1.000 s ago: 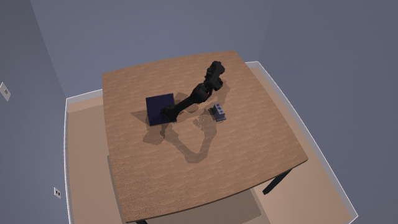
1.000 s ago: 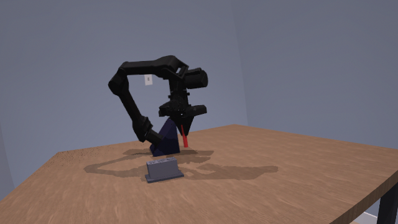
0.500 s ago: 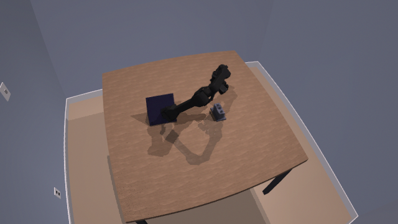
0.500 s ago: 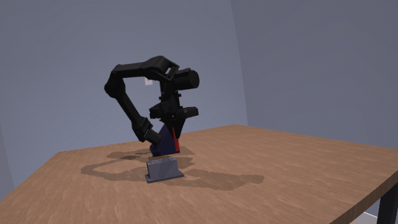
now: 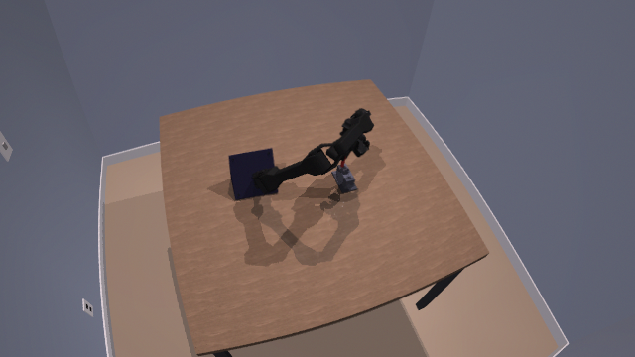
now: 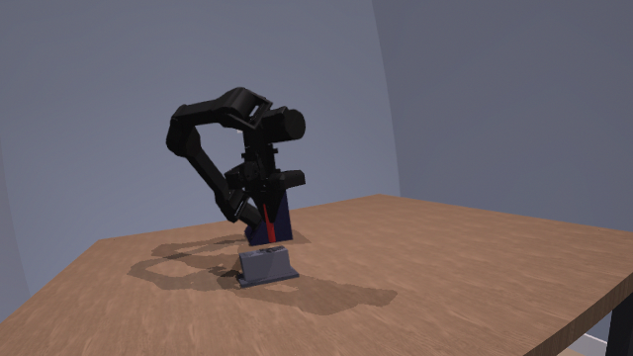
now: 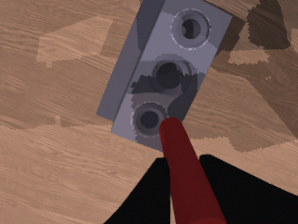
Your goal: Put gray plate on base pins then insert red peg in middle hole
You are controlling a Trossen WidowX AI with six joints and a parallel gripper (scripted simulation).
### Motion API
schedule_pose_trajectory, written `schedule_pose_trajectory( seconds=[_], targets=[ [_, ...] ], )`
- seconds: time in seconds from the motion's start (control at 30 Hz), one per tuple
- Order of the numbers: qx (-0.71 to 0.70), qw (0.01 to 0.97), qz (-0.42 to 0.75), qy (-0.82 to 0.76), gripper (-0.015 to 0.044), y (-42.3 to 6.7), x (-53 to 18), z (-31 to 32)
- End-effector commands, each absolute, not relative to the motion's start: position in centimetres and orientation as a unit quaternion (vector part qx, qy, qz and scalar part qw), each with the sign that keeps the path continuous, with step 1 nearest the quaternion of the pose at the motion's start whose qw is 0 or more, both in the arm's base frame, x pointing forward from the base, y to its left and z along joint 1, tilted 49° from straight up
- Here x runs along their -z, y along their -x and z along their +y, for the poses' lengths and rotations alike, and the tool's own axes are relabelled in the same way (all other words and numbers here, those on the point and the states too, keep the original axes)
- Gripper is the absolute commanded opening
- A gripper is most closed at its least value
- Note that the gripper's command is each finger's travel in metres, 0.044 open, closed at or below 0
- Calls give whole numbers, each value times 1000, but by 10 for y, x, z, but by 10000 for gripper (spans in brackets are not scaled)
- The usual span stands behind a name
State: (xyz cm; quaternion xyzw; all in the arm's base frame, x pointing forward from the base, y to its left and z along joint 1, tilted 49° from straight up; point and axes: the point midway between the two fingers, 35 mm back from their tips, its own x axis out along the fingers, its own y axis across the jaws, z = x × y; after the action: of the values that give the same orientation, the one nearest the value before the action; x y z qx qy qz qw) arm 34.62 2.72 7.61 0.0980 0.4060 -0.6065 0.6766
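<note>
The gray plate (image 5: 347, 178) (image 6: 264, 267) (image 7: 161, 42) sits squarely on the flat base (image 6: 293, 275). Three round holes run along its top. The pins and the seam to the base cannot be made out clearly. My gripper (image 6: 267, 216) (image 7: 182, 166) is shut on the red peg (image 5: 342, 163) (image 6: 270, 230) (image 7: 187, 172) and holds it nearly upright, leaning slightly. The peg's lower end hangs a little above the plate, with a small gap in the exterior view. In the wrist view the peg's tip appears beside the nearest end hole, off the middle hole. In the top view the arm hides the fingertips.
A dark blue wedge-shaped stand (image 5: 250, 169) (image 6: 286, 224) is at the arm's foot on the wooden table (image 5: 298, 297) (image 6: 445, 267). The arm reaches from there over the plate. Arm shadows cross the table and part of the plate's top.
</note>
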Motion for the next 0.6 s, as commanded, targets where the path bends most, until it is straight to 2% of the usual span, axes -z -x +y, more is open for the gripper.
schedule_pose_trajectory(
  seconds=[0.0,0.57],
  targets=[
    [606,680,401,-99,0,-353,-87,19],
    [607,680,399,-98,0,-357,-96,9]
  ],
)
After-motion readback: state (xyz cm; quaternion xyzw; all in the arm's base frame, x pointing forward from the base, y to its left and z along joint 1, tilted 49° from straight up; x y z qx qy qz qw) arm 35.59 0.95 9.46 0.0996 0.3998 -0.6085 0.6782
